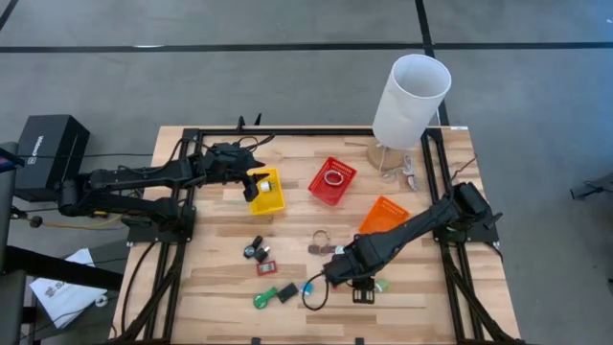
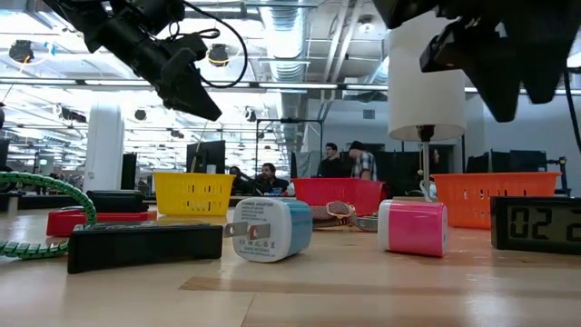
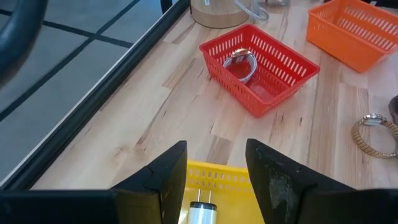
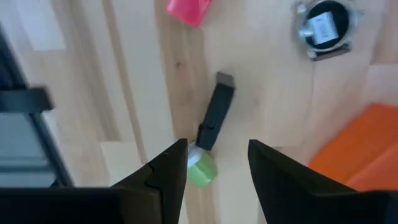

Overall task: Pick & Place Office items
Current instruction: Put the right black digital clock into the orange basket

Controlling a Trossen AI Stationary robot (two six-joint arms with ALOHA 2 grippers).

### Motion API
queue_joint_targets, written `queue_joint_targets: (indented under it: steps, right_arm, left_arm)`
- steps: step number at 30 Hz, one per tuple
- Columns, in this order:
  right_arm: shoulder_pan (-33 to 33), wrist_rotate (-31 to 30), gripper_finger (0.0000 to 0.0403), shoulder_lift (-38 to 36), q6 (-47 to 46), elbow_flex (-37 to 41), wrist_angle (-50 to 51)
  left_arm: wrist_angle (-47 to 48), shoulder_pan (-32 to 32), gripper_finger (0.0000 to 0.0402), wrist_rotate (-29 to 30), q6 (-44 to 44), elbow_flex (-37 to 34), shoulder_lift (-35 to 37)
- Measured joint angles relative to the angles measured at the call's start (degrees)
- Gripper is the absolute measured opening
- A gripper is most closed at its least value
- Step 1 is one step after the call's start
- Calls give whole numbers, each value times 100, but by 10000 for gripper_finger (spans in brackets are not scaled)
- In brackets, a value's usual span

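I see yellow bin (image 1: 267,192), red bin (image 1: 331,181), orange bin (image 1: 384,215), all lattice-walled. White cylinder (image 1: 410,100). Pale wood-grain table (image 1: 220,307). Pink block (image 2: 413,227), white-blue charger (image 2: 270,229), green cable (image 2: 54,195), black stick (image 4: 214,112).

open-plan lab | ceiling ducts (image 2: 300,36) | people at desks (image 2: 340,162)
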State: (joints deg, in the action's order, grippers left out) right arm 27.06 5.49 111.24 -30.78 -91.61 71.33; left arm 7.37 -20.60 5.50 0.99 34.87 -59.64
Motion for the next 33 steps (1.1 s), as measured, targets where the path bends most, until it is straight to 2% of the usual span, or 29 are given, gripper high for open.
queue_joint_targets:
  steps: [5, 11, 15, 21, 24, 29, 33]
  right_arm:
    - [296, -266, 161, 0, -357, 13, -52]
    - [555, -279, 161, -190, -775, 558, -329]
    - [710, -423, 161, -929, -1405, 1169, -495]
    - [845, -1463, 161, -2455, -1977, 2571, -2259]
    - [864, -1676, 161, -2950, -2515, 3282, -3052]
    - [853, -1754, 161, -2984, -2395, 3617, -3313]
    - [763, -1579, 161, -2534, -1909, 3613, -3747]
  left_arm:
    - [-28, 2, 158, 0, -9, 0, 0]
    - [-32, 6, 158, 0, -476, 0, 0]
    - [-35, 6, 158, 0, -818, 0, 0]
    - [-38, 6, 158, 0, -1129, 0, 0]
    - [-55, 6, 158, 0, -1150, 0, 0]
    - [-76, 6, 158, 0, -1148, 0, 0]
    - [-96, 6, 158, 0, -1147, 0, 0]
